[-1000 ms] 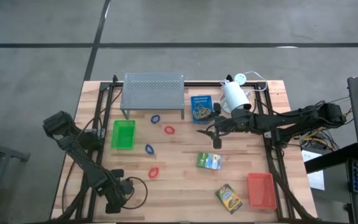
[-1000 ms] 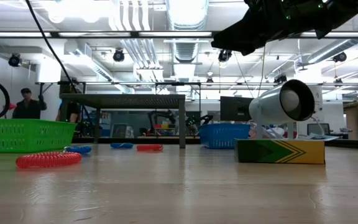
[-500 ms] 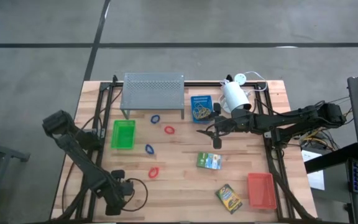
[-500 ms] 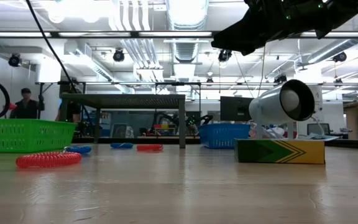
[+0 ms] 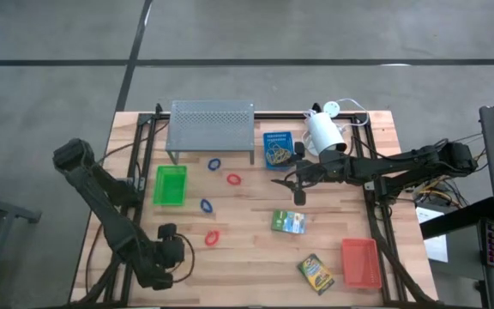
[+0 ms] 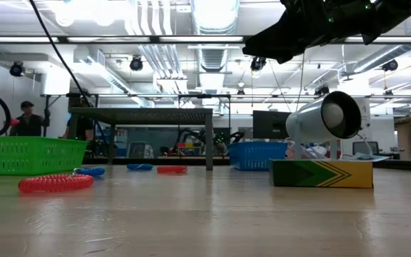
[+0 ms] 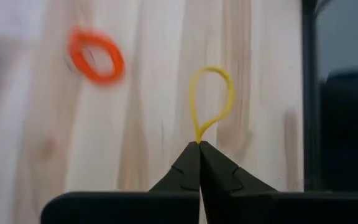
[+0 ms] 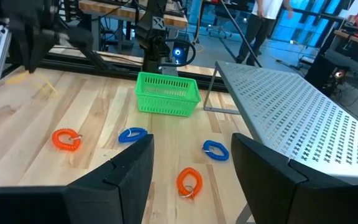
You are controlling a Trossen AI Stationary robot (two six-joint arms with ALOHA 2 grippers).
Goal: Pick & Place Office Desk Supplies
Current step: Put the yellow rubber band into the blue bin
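Left claw (image 7: 199, 144) — fingers pressed together, clamped on a thin yellow rubber band (image 7: 210, 99) whose loop projects forward of the fingertips. In the high view this claw (image 5: 163, 256) sits near the front-left corner of the wooden surface (image 5: 247, 257).

Right claw (image 5: 296, 184) — fingers (image 8: 123, 174) half open, nothing between them. It hovers above the middle of the surface, just in front of the blue tray (image 5: 276, 148) and beside the white lamp (image 5: 324, 131).

Item positions, high view:
- Green tray (image 5: 170, 184): left side, in front of the grey perforated shelf (image 5: 212, 124).
- Blue loops: one (image 5: 214, 163) at the shelf's front edge, one (image 5: 206, 206) nearer the centre.
- Red loops: one (image 5: 233, 179) beside the shelf, one (image 5: 212, 238) near the left claw.
- Green card box (image 5: 288, 222): centre-right, flat on the surface.
- Second card box (image 5: 316, 273): front edge, just beside the red-orange tray (image 5: 360, 262).

A person (image 6: 27, 120) stands in the room beyond the surface, seen in the low view.
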